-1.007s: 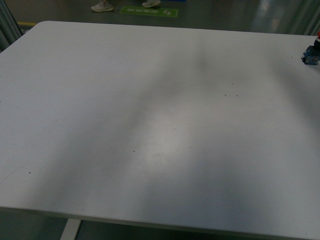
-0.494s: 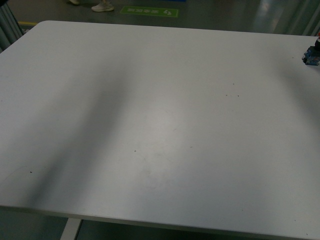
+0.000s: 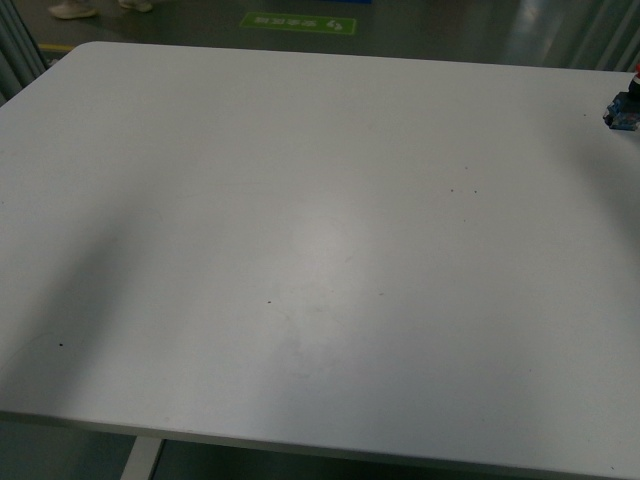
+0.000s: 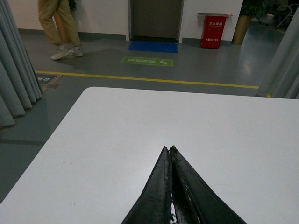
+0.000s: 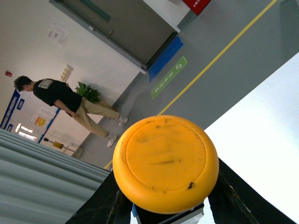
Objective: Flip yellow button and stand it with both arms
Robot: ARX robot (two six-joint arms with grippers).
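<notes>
In the right wrist view the yellow button [image 5: 166, 161] fills the middle, its flat orange-yellow cap facing the camera and a bit of black and blue body showing beneath. My right gripper [image 5: 167, 186] is shut on it, one dark finger [image 5: 100, 203] on either side, held above the white table [image 5: 275, 140]. Well back from the table's far left part [image 4: 117, 140], my left gripper [image 4: 169, 149] is shut, its fingers pressed together on nothing. The front view shows neither the arms nor the yellow button.
A similar switch with a red cap and blue body [image 3: 621, 108] sits at the table's far right edge. Grey curtains [image 4: 16, 70] hang left of the table. A person [image 4: 58, 25] walks on the floor beyond it.
The broad shadows on the table have slid to the left. The walking feet beyond the far edge have moved left. The red-capped switch has stayed put.
</notes>
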